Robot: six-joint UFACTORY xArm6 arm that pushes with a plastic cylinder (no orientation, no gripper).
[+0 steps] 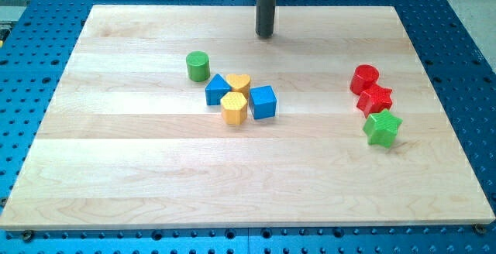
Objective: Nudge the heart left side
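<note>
A yellow heart (239, 83) lies near the board's middle in a tight cluster. A blue triangle (218, 90) touches its left side, a yellow hexagon (233, 108) sits just below it, and a blue cube (263, 102) sits at its lower right. My tip (266, 35) is near the view's top, above and a little right of the heart, well apart from every block.
A green cylinder (198, 66) stands up-left of the cluster. At the view's right, a red cylinder (364, 79), a red star (376, 99) and a green star (382, 128) form a line. The wooden board (116, 169) lies on a blue perforated table.
</note>
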